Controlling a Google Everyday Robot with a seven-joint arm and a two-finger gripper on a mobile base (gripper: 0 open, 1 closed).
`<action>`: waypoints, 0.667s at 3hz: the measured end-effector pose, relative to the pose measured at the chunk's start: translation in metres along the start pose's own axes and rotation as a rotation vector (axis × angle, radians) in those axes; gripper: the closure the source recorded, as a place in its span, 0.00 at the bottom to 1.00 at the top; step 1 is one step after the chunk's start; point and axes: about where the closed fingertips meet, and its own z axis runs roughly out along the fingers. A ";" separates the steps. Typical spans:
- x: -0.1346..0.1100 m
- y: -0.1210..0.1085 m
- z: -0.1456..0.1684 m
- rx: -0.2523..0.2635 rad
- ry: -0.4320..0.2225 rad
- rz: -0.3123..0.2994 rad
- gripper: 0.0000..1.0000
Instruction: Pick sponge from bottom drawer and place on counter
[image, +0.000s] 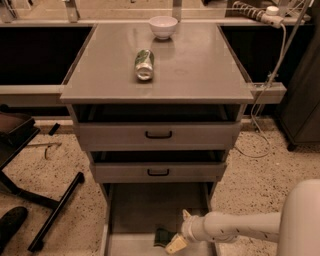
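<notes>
One risk I see: my pincer (177, 231), spread open in the bottom drawer (150, 210), has the sponge (162, 236) just beyond its tips; closing now may pinch only an edge.

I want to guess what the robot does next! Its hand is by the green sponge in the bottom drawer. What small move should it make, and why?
Probably ease the hand a little further over the sponge, so its open fingers sit on both sides of it. The sponge lies on the bottom drawer floor right at the fingertips, not yet lifted toward the counter.
</notes>
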 end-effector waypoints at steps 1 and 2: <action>0.010 -0.021 0.011 0.076 -0.009 0.001 0.00; 0.020 -0.031 0.019 0.112 -0.026 0.008 0.00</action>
